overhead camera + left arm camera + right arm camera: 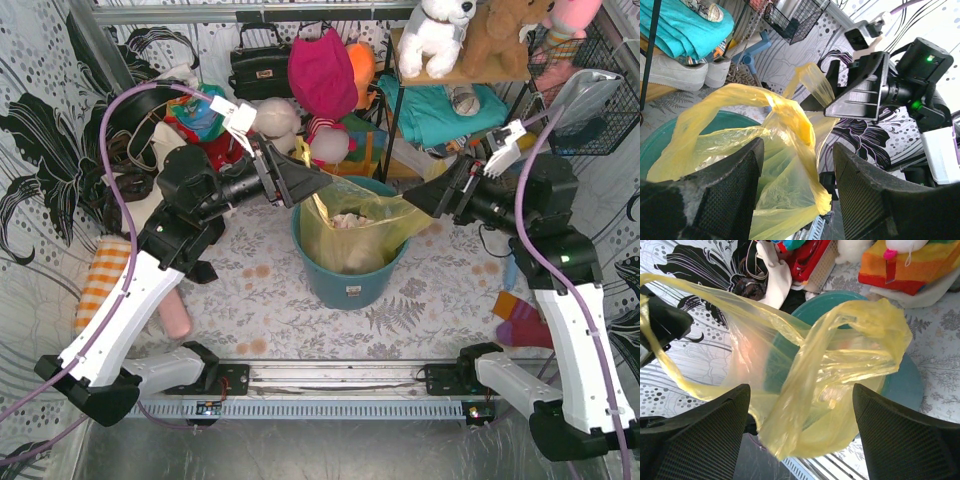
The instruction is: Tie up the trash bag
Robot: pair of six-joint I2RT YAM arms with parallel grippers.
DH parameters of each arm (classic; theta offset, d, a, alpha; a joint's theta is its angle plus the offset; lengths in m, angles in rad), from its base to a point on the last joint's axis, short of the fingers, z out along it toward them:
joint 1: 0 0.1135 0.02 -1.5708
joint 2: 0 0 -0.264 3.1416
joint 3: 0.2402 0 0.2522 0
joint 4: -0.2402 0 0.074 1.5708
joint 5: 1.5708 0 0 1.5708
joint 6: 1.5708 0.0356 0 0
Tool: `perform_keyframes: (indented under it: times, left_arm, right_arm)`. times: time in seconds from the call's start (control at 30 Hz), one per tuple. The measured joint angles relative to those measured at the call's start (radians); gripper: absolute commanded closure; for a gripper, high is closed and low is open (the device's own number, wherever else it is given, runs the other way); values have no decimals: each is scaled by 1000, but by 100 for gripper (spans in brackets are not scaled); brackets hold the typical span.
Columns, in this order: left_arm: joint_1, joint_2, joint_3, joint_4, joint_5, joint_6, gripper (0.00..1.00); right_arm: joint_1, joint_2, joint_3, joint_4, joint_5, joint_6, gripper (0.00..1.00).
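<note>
Trash bag [372, 222] sat in the teal bin [345, 285] at mid-bench [262, 318], mouth untied, two long flaps drawn up above the rim. Left fingers [732, 192] stood apart, with a roped yellow strand running down between them unpinched. Right fingers [902, 440] stood wide apart too. A twisted flap [807, 385] hung in their gap and touched neither pad, as far as we could see. Nothing was gripped on either side.

Our reading: the step in hand was taking hold of the two flaps for the knot. To do it well, we would close each pair of fingers on a flap where the film is gathered into a rope (loose sheet would likely slip or tear), well above the bin rim. Then we would cross one flap over the other, leaving slack in both. A hard sideways pull risked lifting the bag out or tipping the bin.

Materials: film thin, translucent yellow-green, crinkly, glossy where stretched, bunched into soft cords at the flaps. Crumpled white paper [345, 222] showed through it. Bin round, smooth hard plastic. Finger pads black with a fine mesh texture. Bench under a pale floral-print covering.
</note>
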Motion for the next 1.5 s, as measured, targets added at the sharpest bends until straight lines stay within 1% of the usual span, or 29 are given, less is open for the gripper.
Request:
perform_keyframes:
  times: [0.1, 0.23, 0.27, 0.3, 0.33, 0.37, 0.47, 0.57, 0.63, 0.67, 0.73, 0.8, 0.97, 1.07, 1.13, 1.2, 1.23, 1.3, 1.37, 1.5]
  left_arm:
    - [0, 0, -10, 1, 0, -1, 34]
    - [0, 0, -34, 2, 0, -5, 35]
    - [0, 1, -40, 3, 0, -7, 40]
    - [0, 1, -45, 7, 0, -9, 47]
    - [0, 2, -47, 9, -1, -11, 52]
    - [0, 5, -47, 12, -1, -15, 55]
    - [0, 32, -20, 23, 1, -21, 55]
    - [0, 92, 76, 27, 12, -23, 55]
    - [0, 127, 155, 31, 23, -23, 58]
    - [0, 142, 197, 30, 27, -23, 61]
    - [0, 163, 281, 31, 35, -20, 65]
    - [0, 167, 333, 29, 40, -16, 66]
    - [1, 167, 397, 31, 40, 2, 69]
    - [2, 166, 386, 38, 37, 5, 67]
    - [3, 156, 342, 64, 37, 0, 58]
    - [3, 136, 264, 98, 43, -17, 48]
    - [3, 128, 227, 113, 48, -28, 47]
    - [3, 113, 155, 138, 51, -51, 48]
    - [3, 106, 111, 148, 53, -71, 54]
    - [8, 108, 131, 142, 56, -76, 62]
  right_arm:
    - [0, 5, -73, 93, -34, 43, 22]
    - [0, 13, -183, 307, -97, 151, 26]
    - [0, 21, -199, 360, -107, 177, 27]
    - [0, 30, -209, 411, -115, 200, 28]
    - [0, 39, -215, 463, -120, 220, 29]
    - [0, 47, -215, 510, -124, 241, 31]
    - [0, 62, -203, 629, -130, 278, 38]
    - [0, 82, -127, 690, -131, 300, 50]
    - [0, 84, -71, 723, -132, 308, 59]
    - [0, 82, -42, 738, -132, 311, 61]
    - [0, 70, 1, 766, -135, 313, 63]
    - [0, 51, 22, 779, -137, 313, 65]
    - [0, 13, 22, 792, -138, 312, 68]
    - [0, -4, -12, 796, -137, 312, 68]
    - [0, -11, -47, 794, -135, 312, 68]
    - [0, -12, -81, 791, -133, 312, 68]
    - [0, -11, -93, 788, -133, 312, 68]
    - [0, 2, -109, 782, -133, 312, 68]
    - [0, 21, -110, 783, -134, 313, 70]
    - [0, 79, -69, 809, -154, 333, 71]
